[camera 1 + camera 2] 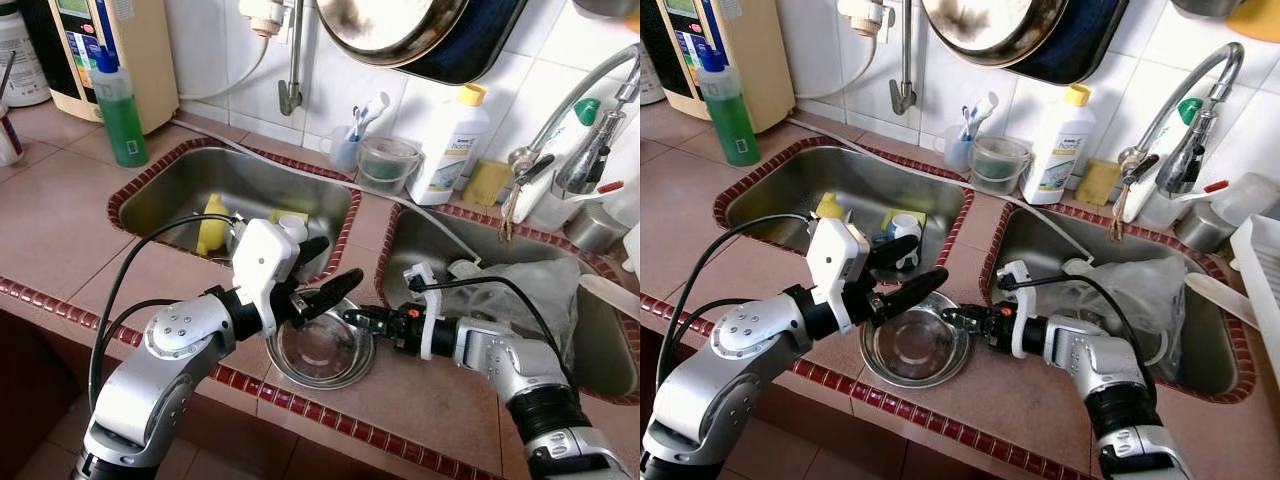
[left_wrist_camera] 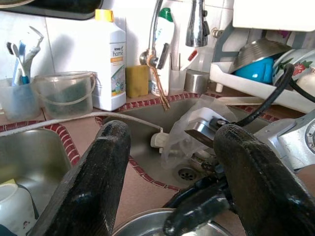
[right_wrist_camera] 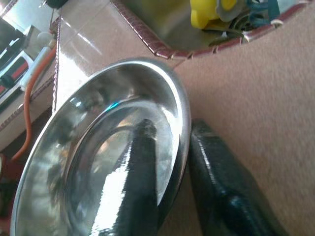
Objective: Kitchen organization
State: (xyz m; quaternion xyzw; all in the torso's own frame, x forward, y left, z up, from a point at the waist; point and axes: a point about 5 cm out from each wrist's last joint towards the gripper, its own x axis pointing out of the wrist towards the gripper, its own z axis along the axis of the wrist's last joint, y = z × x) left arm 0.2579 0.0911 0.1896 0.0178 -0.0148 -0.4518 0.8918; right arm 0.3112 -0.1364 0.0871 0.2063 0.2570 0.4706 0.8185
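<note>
One steel bowl (image 1: 322, 351) sits on the tiled bench (image 1: 60, 215), on the strip between the two sinks and near the front edge. The right hand (image 1: 352, 318) has its two fingers straddling the rim of this bowl, one finger (image 3: 140, 177) inside and one outside, closed on the thin edge as the right wrist view shows. The left hand (image 1: 318, 278) hovers just above the bowl with its fingers apart and holds nothing. I judge the bowl to be light and stiff, but its polished metal is slippery, so a grip at the rim could let it swing or slide out; a firm pinch on the rim is the only good place to hold it. In the left sink (image 1: 190, 170) I count two yellow objects (image 1: 211, 222) and one white cup (image 1: 291, 226). Behind stand one green bottle (image 1: 119, 110) and two white bottles (image 1: 449, 145).
</note>
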